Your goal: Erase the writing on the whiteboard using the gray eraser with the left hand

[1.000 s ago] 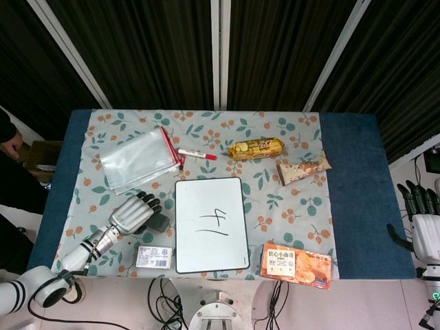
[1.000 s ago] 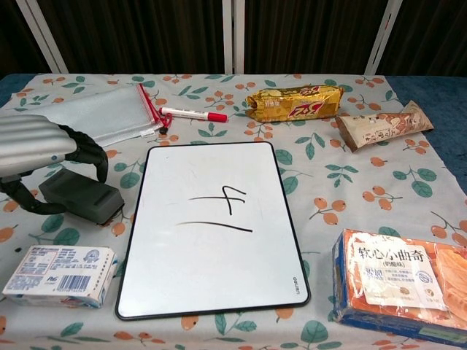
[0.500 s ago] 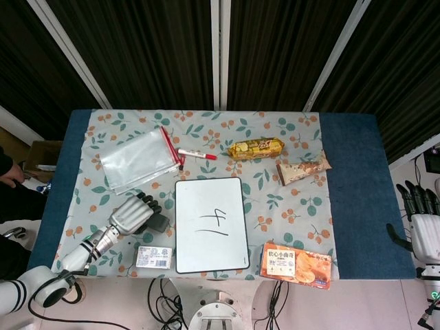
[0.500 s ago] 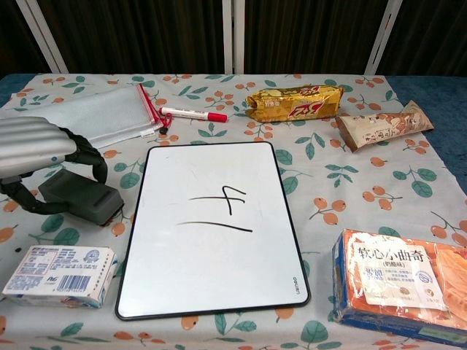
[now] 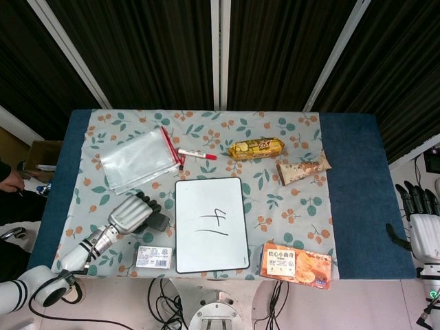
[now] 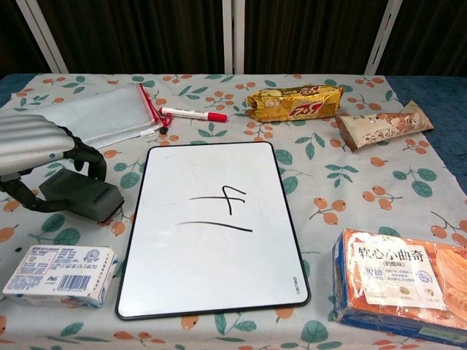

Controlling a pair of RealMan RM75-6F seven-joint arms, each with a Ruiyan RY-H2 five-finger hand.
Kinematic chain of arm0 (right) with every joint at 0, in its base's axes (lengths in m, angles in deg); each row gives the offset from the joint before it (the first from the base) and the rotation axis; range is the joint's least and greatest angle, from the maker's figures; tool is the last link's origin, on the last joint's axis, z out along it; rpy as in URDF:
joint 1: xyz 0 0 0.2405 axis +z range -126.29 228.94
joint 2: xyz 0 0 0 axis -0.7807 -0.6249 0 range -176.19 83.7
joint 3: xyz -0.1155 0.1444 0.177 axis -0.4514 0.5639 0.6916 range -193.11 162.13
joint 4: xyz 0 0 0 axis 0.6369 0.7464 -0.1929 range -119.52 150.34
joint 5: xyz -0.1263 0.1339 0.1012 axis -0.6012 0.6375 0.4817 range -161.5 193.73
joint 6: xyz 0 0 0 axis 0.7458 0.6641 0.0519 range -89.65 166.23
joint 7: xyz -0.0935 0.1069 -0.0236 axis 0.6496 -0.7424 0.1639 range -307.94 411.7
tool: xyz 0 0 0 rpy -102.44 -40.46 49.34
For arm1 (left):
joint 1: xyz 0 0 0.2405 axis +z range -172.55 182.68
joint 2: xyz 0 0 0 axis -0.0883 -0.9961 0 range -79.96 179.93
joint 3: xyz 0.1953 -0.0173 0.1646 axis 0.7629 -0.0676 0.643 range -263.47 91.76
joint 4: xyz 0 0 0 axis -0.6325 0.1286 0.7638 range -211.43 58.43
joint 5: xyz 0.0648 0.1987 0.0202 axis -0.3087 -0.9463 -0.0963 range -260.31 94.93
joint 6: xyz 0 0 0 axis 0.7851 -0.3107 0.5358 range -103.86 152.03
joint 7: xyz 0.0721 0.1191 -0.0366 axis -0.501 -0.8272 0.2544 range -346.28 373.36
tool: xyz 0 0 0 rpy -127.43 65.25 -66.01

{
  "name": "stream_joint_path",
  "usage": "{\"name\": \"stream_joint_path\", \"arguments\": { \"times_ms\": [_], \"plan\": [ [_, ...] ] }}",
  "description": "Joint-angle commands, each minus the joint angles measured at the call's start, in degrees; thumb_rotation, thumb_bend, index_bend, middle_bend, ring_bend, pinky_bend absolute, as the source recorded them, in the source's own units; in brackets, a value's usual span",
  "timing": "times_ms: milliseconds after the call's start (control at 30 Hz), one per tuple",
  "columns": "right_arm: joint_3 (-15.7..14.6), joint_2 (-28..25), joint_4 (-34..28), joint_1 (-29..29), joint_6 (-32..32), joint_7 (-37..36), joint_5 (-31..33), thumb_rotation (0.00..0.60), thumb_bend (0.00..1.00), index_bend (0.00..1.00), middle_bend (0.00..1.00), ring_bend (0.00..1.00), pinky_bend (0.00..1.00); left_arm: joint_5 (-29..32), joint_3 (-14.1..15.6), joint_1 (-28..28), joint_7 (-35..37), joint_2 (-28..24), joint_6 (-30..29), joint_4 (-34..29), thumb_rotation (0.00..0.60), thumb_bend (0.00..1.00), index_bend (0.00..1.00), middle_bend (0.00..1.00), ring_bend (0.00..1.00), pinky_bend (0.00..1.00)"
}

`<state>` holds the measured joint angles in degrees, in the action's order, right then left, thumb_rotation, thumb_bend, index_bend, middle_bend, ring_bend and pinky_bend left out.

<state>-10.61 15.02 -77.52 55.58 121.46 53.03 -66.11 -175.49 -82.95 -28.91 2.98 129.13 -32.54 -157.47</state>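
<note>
The whiteboard lies flat near the table's front edge, with black strokes of writing in its middle. Just left of it the gray eraser rests on the tablecloth. My left hand arches over the eraser. Its fingers curl down onto the eraser's far edge and its thumb wraps the near left end. My right hand hangs off the table's right side with its fingers apart, holding nothing.
A small white box sits in front of the eraser. A clear zip pouch and a red marker lie behind it. A golden snack pack, a brown packet and an orange box lie to the right.
My left hand has stayed at the same height and its fingers have drawn closer around the eraser. The whiteboard and my right hand have not moved.
</note>
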Motion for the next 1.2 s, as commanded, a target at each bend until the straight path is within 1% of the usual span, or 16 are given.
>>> {"name": "stream_joint_path", "arguments": {
  "times_ms": [33, 300, 533, 633, 733, 900, 1067, 1200],
  "plan": [
    [-0.02, 0.0, -0.01, 0.02, -0.07, 0.07, 0.04, 0.6, 0.25, 0.0, 0.0, 0.0, 0.0, -0.07, -0.05, 0.15, 0.46, -0.06, -0.76, 0.18, 0.6, 0.43, 0.46, 0.38, 0.39, 0.34],
    [0.03, 0.1, -0.05, 0.14, -0.24, 0.1, 0.08, 0.6, 0.25, 0.0, 0.0, 0.0, 0.0, -0.56, -0.75, 0.19, 1.47, -1.32, -3.24, -1.31, 0.6, 0.46, 0.49, 0.41, 0.41, 0.36],
    [-0.02, 0.11, 0.18, -0.03, -0.04, -0.37, 0.05, 0.6, 0.25, 0.0, 0.0, 0.0, 0.0, -0.72, -1.45, -0.59, -1.28, -1.86, -3.33, -5.18, 0.6, 0.46, 0.5, 0.42, 0.42, 0.37],
    [0.06, 0.21, 0.42, -0.09, 0.07, -0.79, 0.1, 0.6, 0.25, 0.0, 0.0, 0.0, 0.0, -0.23, -1.97, -1.56, -3.7, -1.61, -1.88, -8.02, 0.6, 0.46, 0.5, 0.42, 0.42, 0.38],
    [0.03, 0.31, 0.71, -0.14, 0.17, -1.22, -0.05, 0.6, 0.25, 0.0, 0.0, 0.0, 0.0, 0.72, -3.17, -2.8, -7.01, -0.8, -0.47, -10.66, 0.6, 0.46, 0.5, 0.42, 0.42, 0.38],
    [0.24, -0.02, 1.07, -0.71, 1.31, -2.52, -0.17, 0.6, 0.25, 0.0, 0.0, 0.0, 0.0, 3.61, -4.61, -5.05, -13.8, 1.44, 3.33, -14.3, 0.6, 0.46, 0.51, 0.43, 0.43, 0.38],
    [0.55, -0.43, 1.8, -1.31, 2.23, -4.18, 0.05, 0.6, 0.25, 0.0, 0.0, 0.0, 0.0, 7.11, -4.64, -6.48, -19.75, 4.39, 6.58, -16.45, 0.6, 0.46, 0.51, 0.43, 0.43, 0.38],
    [0.62, -0.53, 2.26, -1.43, 2.37, -5.03, -0.02, 0.6, 0.25, 0.0, 0.0, 0.0, 0.0, 8.4, -4.35, -7.11, -23.63, 6.69, 7.23, -16.46, 0.6, 0.46, 0.52, 0.43, 0.43, 0.38]
  ]
}}
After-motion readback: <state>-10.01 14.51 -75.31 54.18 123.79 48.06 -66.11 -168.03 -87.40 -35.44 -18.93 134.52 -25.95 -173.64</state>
